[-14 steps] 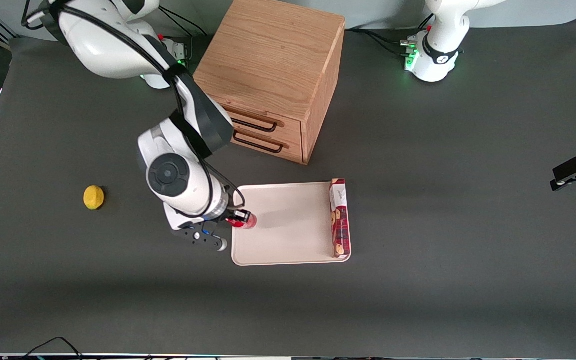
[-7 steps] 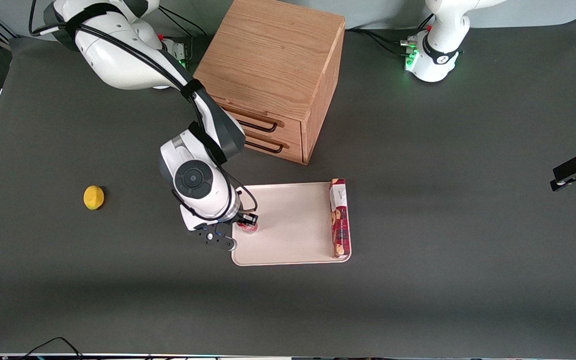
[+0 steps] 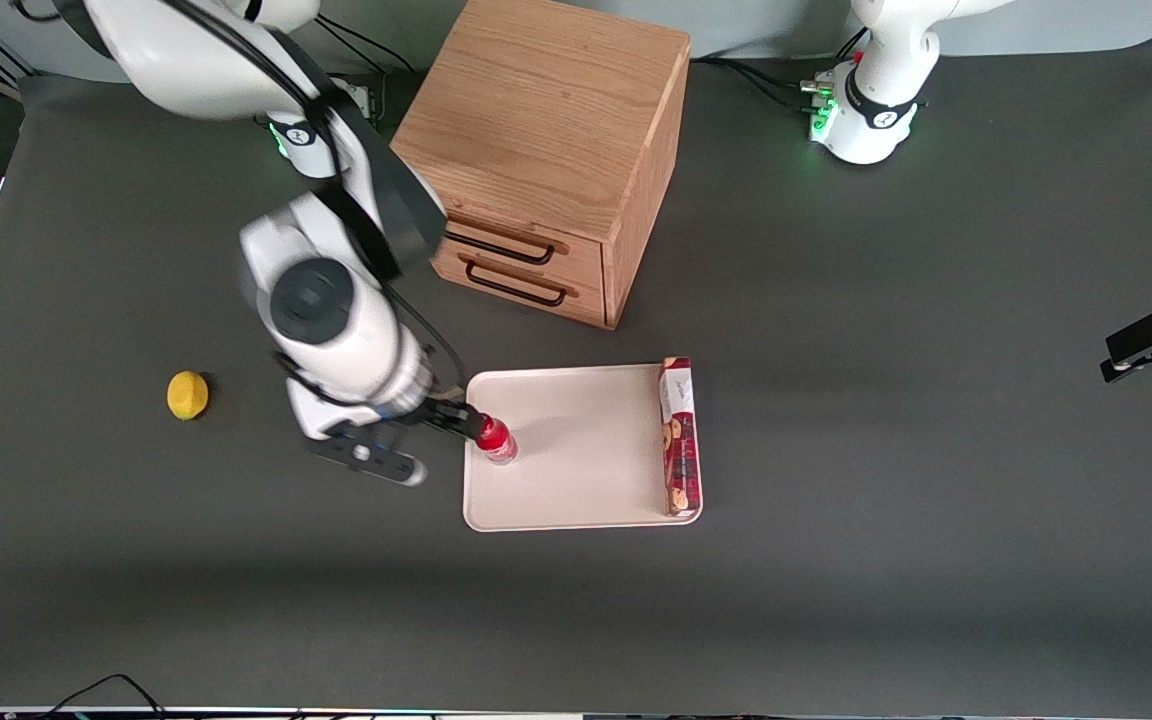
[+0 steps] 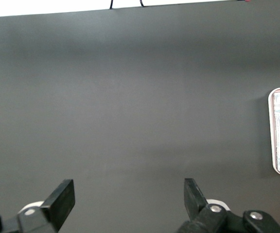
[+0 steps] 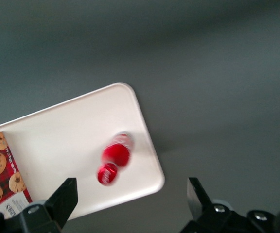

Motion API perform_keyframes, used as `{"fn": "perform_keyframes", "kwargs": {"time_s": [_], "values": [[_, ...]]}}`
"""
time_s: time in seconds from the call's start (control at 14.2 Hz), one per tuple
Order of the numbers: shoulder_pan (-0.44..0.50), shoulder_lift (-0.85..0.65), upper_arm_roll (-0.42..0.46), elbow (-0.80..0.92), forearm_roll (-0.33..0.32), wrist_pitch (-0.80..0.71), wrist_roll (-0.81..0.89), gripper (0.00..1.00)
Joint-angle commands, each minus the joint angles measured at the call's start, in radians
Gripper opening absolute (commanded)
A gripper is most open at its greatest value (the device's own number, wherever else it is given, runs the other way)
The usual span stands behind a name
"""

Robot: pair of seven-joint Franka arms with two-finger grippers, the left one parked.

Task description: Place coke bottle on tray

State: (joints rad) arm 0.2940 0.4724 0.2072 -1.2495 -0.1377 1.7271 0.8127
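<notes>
The coke bottle [image 3: 495,438], small and red with a red cap, stands on the cream-white tray [image 3: 586,480], near the tray's edge toward the working arm's end. Nothing holds it. My right gripper [image 3: 456,418] is open and empty, raised above the table just off that tray edge, beside the bottle. In the right wrist view the bottle [image 5: 114,159] shows on the tray [image 5: 57,141], well below my spread fingers [image 5: 62,198], with the gripper [image 5: 129,204] clear of it.
A long red biscuit packet [image 3: 678,437] lies along the tray's edge toward the parked arm's end. A wooden drawer cabinet [image 3: 546,150] stands farther from the front camera than the tray. A lemon [image 3: 187,395] lies toward the working arm's end.
The gripper has opened and let go of the bottle, which now stands on the tray. The arm has risen and pulled back toward its own end of the table.
</notes>
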Motion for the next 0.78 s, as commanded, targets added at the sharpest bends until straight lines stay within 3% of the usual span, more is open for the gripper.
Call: {"fn": "perform_keyframes", "kwargs": {"time_s": [0.0, 0.21, 0.35, 0.56, 0.71], "values": [[-0.068, -0.225, 0.000, -0.062, 0.009, -0.176, -0.116, 1.00], [-0.136, -0.412, -0.073, -0.144, 0.079, -0.351, -0.335, 1.00], [-0.128, -0.558, -0.191, -0.307, 0.115, -0.342, -0.424, 1.00], [-0.138, -0.705, -0.235, -0.542, 0.115, -0.230, -0.440, 1.00], [-0.139, -0.701, -0.253, -0.545, 0.128, -0.221, -0.441, 1.00]]}}
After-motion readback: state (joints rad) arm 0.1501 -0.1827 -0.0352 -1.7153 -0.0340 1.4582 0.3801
